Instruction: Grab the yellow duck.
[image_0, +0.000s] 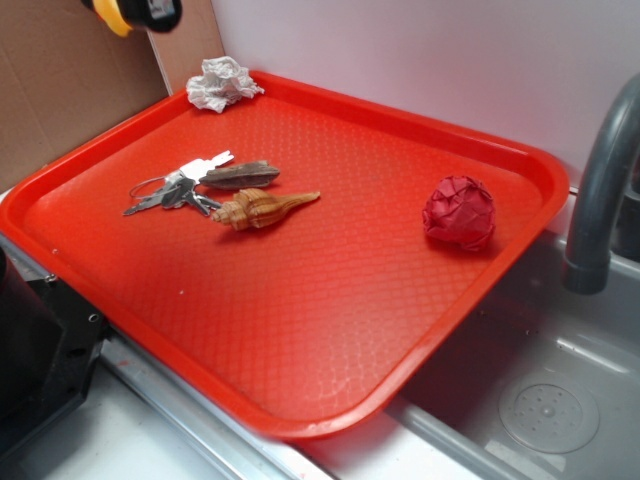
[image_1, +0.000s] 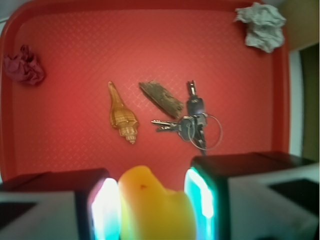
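The yellow duck (image_1: 152, 205) sits between my two fingers in the wrist view, a smooth yellow toy with an orange tinge. My gripper (image_1: 152, 207) is shut on it and holds it high above the red tray (image_1: 65, 55). In the exterior view the gripper (image_0: 135, 12) shows at the top left edge, with a bit of the yellow duck (image_0: 112, 14) in it, well above the tray (image_0: 330, 300).
On the tray lie a tan spiral seashell (image_0: 262, 207), a bunch of keys (image_0: 180, 187), a brown piece of bark (image_0: 240, 175), a red paper ball (image_0: 459, 211) and a grey crumpled paper (image_0: 222, 83). A sink (image_0: 540, 400) and grey tap (image_0: 600, 190) are at the right.
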